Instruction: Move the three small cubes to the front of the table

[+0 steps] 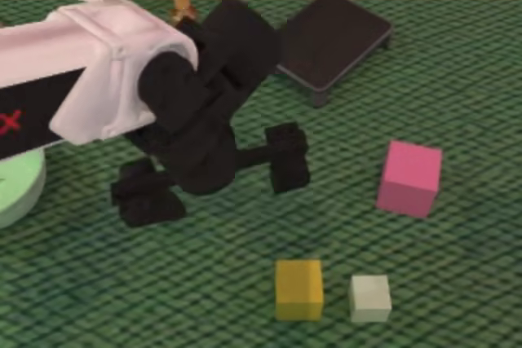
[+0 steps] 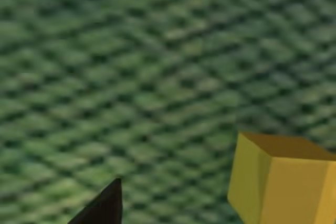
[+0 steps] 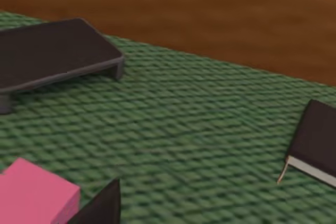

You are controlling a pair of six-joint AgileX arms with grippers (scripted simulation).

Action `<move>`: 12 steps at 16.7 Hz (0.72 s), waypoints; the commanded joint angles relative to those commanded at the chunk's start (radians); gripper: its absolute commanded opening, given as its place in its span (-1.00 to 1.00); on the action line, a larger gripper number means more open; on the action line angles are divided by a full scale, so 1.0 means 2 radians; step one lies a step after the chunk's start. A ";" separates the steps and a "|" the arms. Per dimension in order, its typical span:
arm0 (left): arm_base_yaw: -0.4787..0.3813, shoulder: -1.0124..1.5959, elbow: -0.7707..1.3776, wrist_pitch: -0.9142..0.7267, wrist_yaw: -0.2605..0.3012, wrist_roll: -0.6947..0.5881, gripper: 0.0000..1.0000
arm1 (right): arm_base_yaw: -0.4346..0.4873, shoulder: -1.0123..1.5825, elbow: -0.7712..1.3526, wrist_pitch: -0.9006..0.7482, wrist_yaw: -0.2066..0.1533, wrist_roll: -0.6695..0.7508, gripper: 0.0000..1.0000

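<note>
Pale green round object (image 1: 15, 189) at the far left edge of the table (image 1: 457, 79), partly under the white left arm. Left gripper (image 1: 216, 181) held above the cloth left of centre, spread wide, fingers (image 1: 147, 197) well apart with nothing between them. Yellow cube (image 1: 298, 288) near the front edge, to the right of and in front of that gripper, apart from it; seen close in the left wrist view (image 2: 281, 179) just beside a dark fingertip. Grey-green cube (image 1: 370, 297) just to its right, a narrow gap between. Dark tray (image 1: 330, 42) farther back, near the wooden edge. Pink cube (image 1: 409, 178) on the right, behind the grey-green one and well apart. Right gripper unseen from above; cannot tell open or closed. Dark book (image 3: 315, 142) in right wrist view.
</note>
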 joint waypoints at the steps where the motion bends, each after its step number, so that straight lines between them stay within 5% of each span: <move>1: 0.022 -0.046 -0.035 0.022 -0.001 0.011 1.00 | 0.007 0.042 0.034 -0.023 0.000 -0.019 1.00; 12: 0.274 -0.586 -0.458 0.295 0.000 0.259 1.00 | 0.102 0.626 0.451 -0.325 0.000 -0.251 1.00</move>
